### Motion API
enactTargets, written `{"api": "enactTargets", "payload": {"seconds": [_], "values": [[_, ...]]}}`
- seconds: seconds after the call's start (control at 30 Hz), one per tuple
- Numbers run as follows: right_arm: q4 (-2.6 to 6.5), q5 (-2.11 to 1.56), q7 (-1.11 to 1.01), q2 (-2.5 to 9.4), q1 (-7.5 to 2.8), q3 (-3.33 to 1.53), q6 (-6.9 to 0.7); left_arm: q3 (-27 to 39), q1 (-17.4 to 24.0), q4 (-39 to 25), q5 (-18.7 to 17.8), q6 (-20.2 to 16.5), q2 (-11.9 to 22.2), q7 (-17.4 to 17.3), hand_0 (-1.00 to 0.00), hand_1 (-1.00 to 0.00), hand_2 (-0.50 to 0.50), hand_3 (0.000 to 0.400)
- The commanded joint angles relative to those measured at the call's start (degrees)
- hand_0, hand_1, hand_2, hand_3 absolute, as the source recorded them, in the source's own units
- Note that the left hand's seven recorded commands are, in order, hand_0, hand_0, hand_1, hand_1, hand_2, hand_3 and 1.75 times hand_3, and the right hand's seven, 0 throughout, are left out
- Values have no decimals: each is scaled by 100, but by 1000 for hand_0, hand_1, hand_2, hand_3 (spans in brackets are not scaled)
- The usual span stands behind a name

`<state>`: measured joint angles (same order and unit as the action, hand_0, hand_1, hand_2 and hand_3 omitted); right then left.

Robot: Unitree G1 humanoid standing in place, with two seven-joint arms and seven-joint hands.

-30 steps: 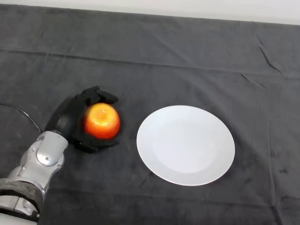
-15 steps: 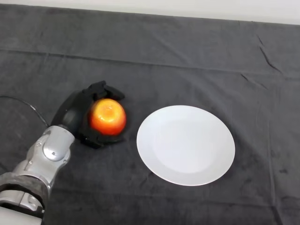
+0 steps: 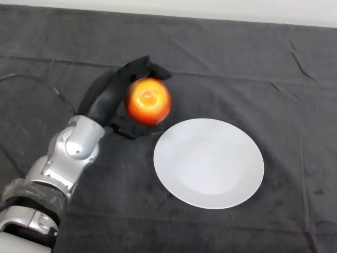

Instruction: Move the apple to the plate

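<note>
A dark cloth covers the bench. On it, right of centre, sits a white plate with nothing on it. The silver-grey left arm reaches in from the lower left, its black hand curled around the orange-red apple, just beyond the plate's upper-left rim.

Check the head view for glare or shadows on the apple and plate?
Head view: the apple shows a small bright glare spot on top; the plate is evenly lit white, with no hard shadow and only a faint inner ring; the black left hand, curled round the apple, blends into the dark cloth, whose creases catch soft light.
</note>
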<state>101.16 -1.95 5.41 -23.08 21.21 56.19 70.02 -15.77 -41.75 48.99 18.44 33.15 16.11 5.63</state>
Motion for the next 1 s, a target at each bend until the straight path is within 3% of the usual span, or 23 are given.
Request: {"api": "enactTargets", "payload": {"seconds": [0.03,0.37,0.87,0.93,1.0], "values": [[436,-166,-2,900,-629,1,-400,-163,170,-253,102,-74,-79,85,-1000,-1000,0,400],[432,-190,-7,902,-628,-18,-404,-612,191,-521,201,-230,-246,232,-1000,-1000,0,400],[435,-221,-15,903,-625,-42,-403,-1530,-112,62,154,-258,-576,532,-1000,-1000,0,400],[435,-204,32,977,-635,-60,-343,-1675,-148,164,124,-244,-613,572,-1000,-1000,0,400],[461,-184,55,1006,-635,-57,-313,-1816,-180,263,88,-225,-644,605,-1000,-1000,0,400]]}}
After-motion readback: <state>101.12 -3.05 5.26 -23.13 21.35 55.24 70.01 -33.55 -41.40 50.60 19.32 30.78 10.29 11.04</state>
